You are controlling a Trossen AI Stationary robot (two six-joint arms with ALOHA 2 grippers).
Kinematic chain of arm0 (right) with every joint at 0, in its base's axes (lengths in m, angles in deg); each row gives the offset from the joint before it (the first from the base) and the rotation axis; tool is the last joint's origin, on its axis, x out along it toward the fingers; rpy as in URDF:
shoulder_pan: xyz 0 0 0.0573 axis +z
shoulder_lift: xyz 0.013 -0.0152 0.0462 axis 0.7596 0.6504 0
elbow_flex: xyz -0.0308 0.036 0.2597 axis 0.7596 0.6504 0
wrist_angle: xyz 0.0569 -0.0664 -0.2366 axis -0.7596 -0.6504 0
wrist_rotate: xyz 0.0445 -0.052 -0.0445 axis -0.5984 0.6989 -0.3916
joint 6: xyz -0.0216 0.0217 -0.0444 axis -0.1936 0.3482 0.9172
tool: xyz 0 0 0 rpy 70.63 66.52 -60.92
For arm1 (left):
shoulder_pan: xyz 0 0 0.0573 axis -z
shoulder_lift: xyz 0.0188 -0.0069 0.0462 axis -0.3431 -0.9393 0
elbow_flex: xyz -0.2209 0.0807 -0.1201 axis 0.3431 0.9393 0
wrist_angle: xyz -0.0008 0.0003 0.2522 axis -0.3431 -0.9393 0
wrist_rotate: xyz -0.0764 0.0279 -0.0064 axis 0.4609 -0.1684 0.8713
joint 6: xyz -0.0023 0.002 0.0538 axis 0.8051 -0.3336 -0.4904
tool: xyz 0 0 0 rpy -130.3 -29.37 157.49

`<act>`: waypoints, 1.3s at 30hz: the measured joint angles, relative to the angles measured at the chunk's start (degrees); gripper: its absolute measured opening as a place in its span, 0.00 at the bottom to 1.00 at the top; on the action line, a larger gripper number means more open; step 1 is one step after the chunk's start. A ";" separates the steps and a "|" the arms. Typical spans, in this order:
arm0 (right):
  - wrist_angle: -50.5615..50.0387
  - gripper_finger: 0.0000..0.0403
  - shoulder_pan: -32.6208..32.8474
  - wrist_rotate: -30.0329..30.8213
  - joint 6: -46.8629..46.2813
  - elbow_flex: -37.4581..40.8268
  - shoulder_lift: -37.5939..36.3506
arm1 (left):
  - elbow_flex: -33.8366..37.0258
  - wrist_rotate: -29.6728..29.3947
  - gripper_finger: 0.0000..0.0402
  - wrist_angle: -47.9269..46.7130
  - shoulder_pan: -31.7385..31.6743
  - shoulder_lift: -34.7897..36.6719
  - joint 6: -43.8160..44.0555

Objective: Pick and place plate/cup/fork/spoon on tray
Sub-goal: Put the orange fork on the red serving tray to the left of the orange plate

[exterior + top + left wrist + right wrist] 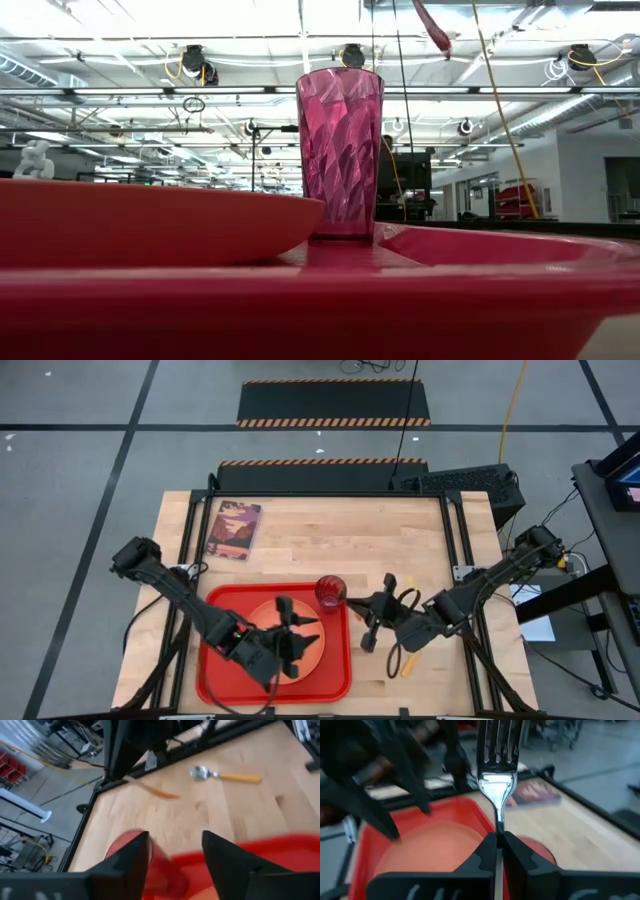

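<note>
Plate (pixel 292 645) and cup (pixel 331 591) on tray (pixel 222 672). Right gripper (pixel 496 840) pinches fork (pixel 496 767) beside tray — left gripper (pixel 172 851) spread, empty. Spoon (pixel 222 775) waits on table (pixel 330 530).

A large industrial robotics lab or workshop hall. A wooden worktop (pixel 330 540) stands on a grey concrete floor marked with black tape lines and hazard-striped mats (pixel 334 405). Overhead are exposed ceiling trusses (pixel 150 90), pipes and bright strip lighting. Cables (pixel 515 400) trail across the floor beside equipment carts.
</note>
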 joint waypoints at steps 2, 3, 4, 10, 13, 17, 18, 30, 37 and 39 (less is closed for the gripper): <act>3.57 0.01 0.06 -0.05 3.06 0.00 0.00 | 0.00 -0.06 0.53 3.56 -0.89 -1.54 -1.29; 4.91 0.01 0.03 -0.03 4.25 0.00 0.00 | 0.00 -0.06 0.55 4.68 -1.27 -2.29 -1.82; 6.38 0.01 0.03 -0.01 5.77 0.13 0.00 | 0.00 -0.05 0.57 5.28 -1.67 -3.01 -2.19; 22.34 0.01 0.03 -0.26 15.22 4.25 0.02 | 0.02 -0.05 0.66 8.74 -4.27 -5.72 0.54; 33.23 0.01 0.03 -0.27 20.44 7.26 -0.02 | 0.02 -0.02 0.69 10.24 -5.38 -6.16 2.71; 46.09 0.01 0.03 -0.36 25.38 11.64 0.00 | 0.02 -0.06 0.70 11.40 -6.63 -6.01 7.24; 48.63 0.01 0.03 -0.37 26.07 12.56 0.00 | 0.02 -0.05 0.70 11.76 -6.72 -6.05 7.64; 63.49 0.01 -0.88 -4.61 28.50 15.89 3.37 | -0.02 0.99 0.67 16.73 -8.24 -6.95 8.33; 64.09 0.01 -1.26 -4.84 28.85 15.89 3.63 | 0.00 1.32 0.44 16.18 -8.24 -7.04 7.80; 64.01 0.01 -1.24 -4.86 29.03 15.89 3.63 | 0.00 1.65 0.33 16.05 -8.19 -7.05 7.02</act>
